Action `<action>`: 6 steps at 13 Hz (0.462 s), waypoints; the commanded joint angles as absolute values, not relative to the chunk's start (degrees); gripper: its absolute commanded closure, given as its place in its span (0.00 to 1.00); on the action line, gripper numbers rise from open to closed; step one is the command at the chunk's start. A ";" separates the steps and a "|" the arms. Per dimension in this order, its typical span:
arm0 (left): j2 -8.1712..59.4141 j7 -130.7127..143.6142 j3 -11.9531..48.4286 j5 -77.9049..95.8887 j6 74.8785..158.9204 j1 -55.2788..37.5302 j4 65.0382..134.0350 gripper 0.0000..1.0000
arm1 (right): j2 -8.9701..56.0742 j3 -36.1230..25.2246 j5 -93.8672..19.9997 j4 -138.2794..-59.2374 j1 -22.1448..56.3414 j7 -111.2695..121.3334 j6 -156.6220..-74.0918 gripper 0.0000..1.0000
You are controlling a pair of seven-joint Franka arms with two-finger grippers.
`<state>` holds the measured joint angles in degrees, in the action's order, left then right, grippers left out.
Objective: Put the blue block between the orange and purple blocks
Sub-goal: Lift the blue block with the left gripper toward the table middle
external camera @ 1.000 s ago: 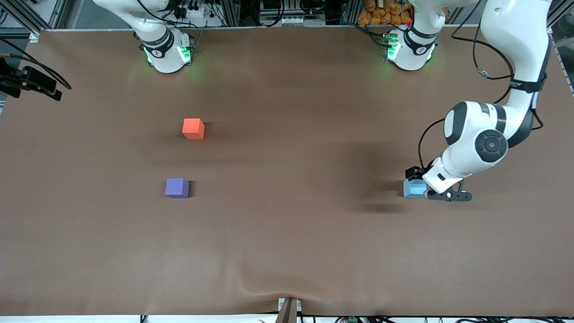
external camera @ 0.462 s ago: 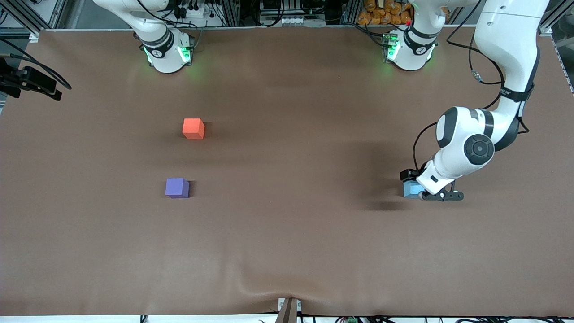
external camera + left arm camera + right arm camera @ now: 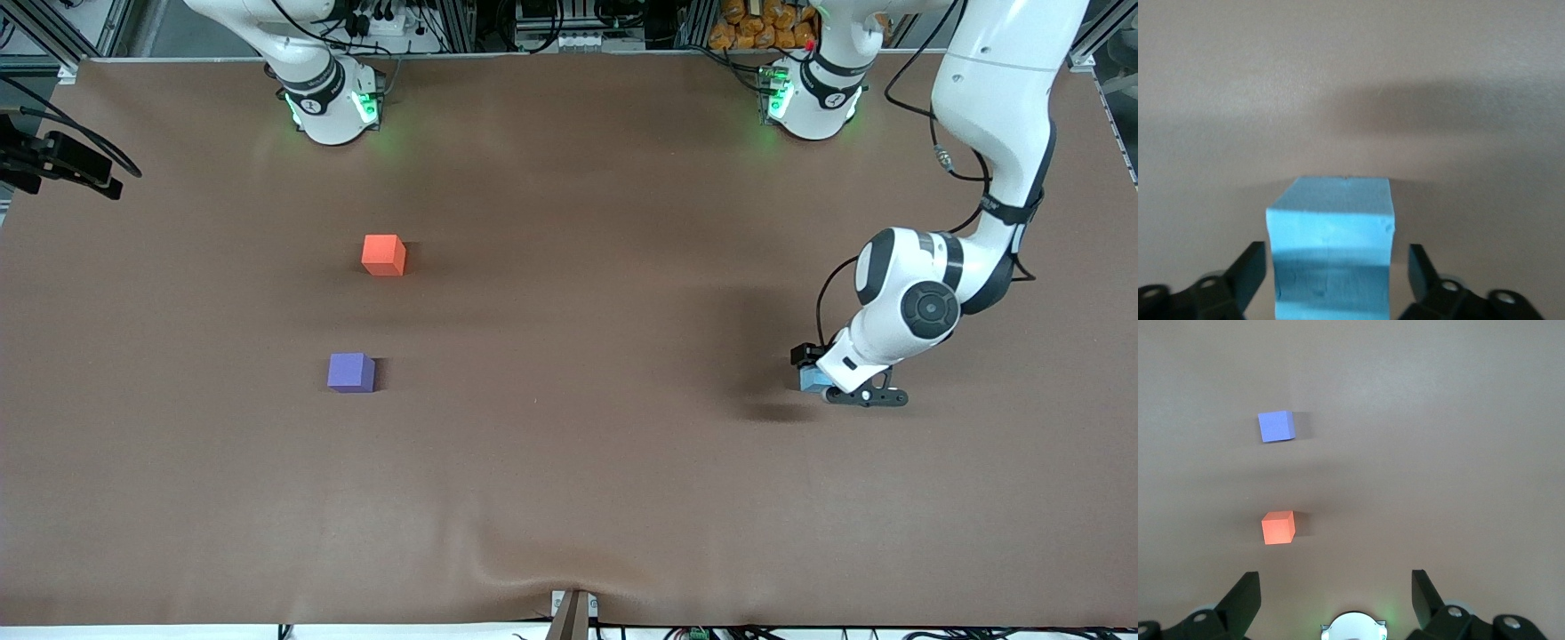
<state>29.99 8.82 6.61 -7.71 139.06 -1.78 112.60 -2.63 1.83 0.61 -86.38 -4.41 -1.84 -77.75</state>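
Note:
The blue block sits on the table toward the left arm's end, mostly covered by the left hand. In the left wrist view the blue block stands between the fingers of my left gripper, which is open with a small gap on each side. The orange block and the purple block lie toward the right arm's end, the purple one nearer the front camera. Both also show in the right wrist view, orange block and purple block. My right gripper is open, empty and waits high above its base.
The brown table cover has a ripple at its front edge. The right arm's base and the left arm's base stand along the back edge. The black thing held high at the table's edge is my right gripper, at the right arm's end.
My left hand has come down over the blue block and shifted slightly toward the right arm's end, covering more of it. The blocks have not moved.

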 commanded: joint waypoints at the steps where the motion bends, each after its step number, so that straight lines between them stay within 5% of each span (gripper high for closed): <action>1: 32.17 8.26 6.77 -9.23 139.13 -1.67 108.38 1.00 | -2.29 2.90 -0.62 -85.52 -6.06 -2.11 -76.99 0.00; 6: 25.50 9.05 8.34 -8.44 135.38 -2.02 106.89 1.00 | -2.29 2.90 -0.62 -85.60 -5.98 -2.11 -76.99 0.00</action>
